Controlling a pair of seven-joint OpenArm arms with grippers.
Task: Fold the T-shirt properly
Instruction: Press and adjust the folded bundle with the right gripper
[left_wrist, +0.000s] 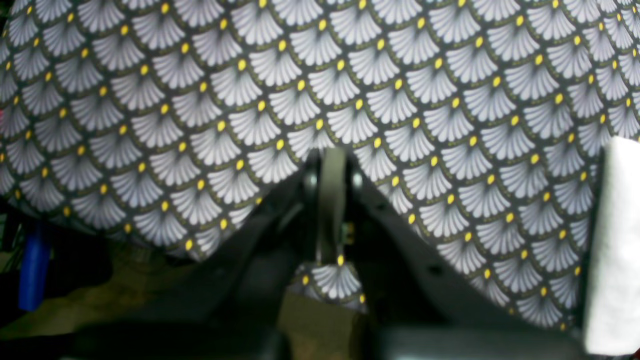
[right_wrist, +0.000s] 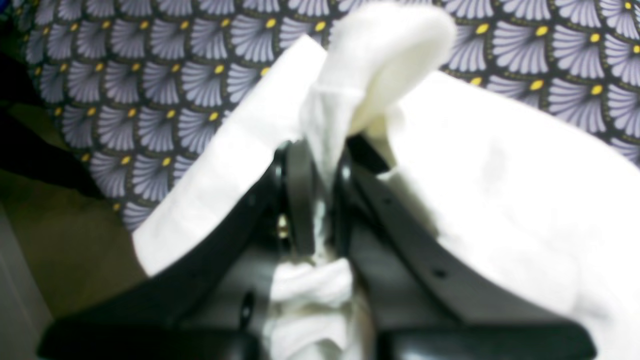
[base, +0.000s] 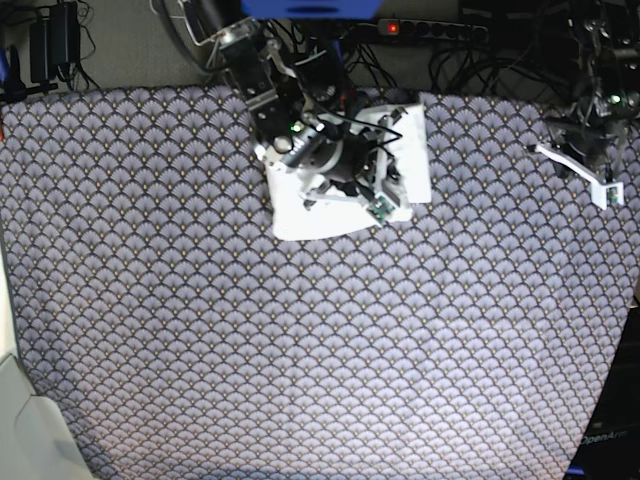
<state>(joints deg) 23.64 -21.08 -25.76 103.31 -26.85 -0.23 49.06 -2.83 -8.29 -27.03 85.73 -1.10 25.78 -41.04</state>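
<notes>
Right gripper (right_wrist: 320, 200): closed on a bunched fold of the shirt (right_wrist: 500, 200); white cloth is seen pinched between the jaws in the right wrist view, with a loop of it standing up above the tips.
Shirt: a compact white bundle is shown upper centre of the base view (base: 300, 215), lying on the cloth (base: 300, 350) near the far edge, largely covered by the right arm. No print is seen; only plain white faces the cameras.
Left gripper (left_wrist: 332, 200): shut on nothing, the jaws pressed together over bare patterned cloth (left_wrist: 320, 75) in the left wrist view; in the base view it is parked at the upper right (base: 590, 170), well apart from the shirt.
Risk, slip: the pinch looks narrow, so the fold may be lost if the cloth is pulled fast.
Risk, dragging: with one gripper only, the whole bundle may be carried along rather than folded, as nothing is holding the rest down.
Risk, edge: the bundle sits near the far edge of the table and could be pushed off.
Containers: none are seen in any view.
</notes>
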